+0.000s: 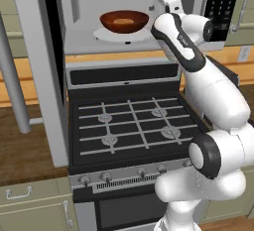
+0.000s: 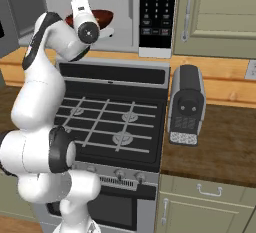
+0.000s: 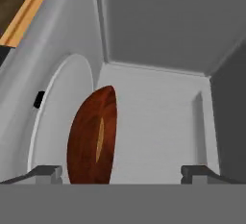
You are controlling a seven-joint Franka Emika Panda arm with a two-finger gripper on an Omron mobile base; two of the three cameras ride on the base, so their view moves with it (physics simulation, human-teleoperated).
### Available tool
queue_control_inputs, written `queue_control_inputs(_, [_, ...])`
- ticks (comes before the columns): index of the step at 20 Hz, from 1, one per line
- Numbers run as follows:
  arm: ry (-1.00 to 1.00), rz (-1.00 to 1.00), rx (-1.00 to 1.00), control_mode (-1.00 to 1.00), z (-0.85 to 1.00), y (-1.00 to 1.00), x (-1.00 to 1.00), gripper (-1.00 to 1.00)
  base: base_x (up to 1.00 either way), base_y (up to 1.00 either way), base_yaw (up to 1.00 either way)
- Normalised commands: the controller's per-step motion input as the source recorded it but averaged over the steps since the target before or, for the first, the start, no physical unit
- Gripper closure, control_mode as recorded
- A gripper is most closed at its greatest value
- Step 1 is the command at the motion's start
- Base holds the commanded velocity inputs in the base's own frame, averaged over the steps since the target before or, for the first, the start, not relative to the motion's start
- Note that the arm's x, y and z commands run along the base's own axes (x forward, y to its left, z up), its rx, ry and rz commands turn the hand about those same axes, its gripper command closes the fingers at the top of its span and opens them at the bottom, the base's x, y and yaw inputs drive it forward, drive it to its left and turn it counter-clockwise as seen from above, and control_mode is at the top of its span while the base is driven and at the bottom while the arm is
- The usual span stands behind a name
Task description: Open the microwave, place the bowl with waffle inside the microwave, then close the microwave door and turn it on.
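The microwave (image 1: 221, 2) stands open above the stove. Its door (image 1: 42, 76) is swung out to the left, the bar handle (image 1: 12, 76) facing me. Inside, the reddish-brown bowl (image 1: 124, 21) rests on the white turntable (image 1: 106, 36) with the waffle (image 1: 124, 22) in it. My gripper (image 1: 151, 9) reaches into the cavity just right of the bowl. In the hand view the gripper (image 3: 122, 172) is open; the bowl (image 3: 89, 141) with the waffle (image 3: 100, 139) lies just beyond the fingertips (image 3: 48, 171), free of both. In the right base view my hand partly hides the bowl (image 2: 104, 16).
A black gas stove (image 1: 129, 121) sits directly under the microwave. A black and silver coffee machine stands on the wooden counter (image 2: 225, 137) to the right. Beige cabinets (image 2: 220, 12) flank the microwave's button panel (image 2: 157, 7).
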Motion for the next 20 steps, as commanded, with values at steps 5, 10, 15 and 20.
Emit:
queue_control_inputs(5, [-0.05, 0.06, -0.33, -1.0, 0.0, -0.28, -1.0, -1.0, 0.0, 0.0, 0.0])
queue_control_inputs(10, [0.0, 0.05, -0.49, -1.0, 0.0, -0.16, -1.0, -1.0, 0.0, 0.0, 0.0])
queue_control_inputs(15, [0.0, 0.06, -0.53, -1.0, 0.0, -0.06, -1.0, -1.0, 0.0, 0.0, 0.0])
queue_control_inputs(20, [0.0, 0.01, -0.54, -1.0, -0.09, 0.05, -1.0, -1.0, 0.0, 0.0, 0.0])
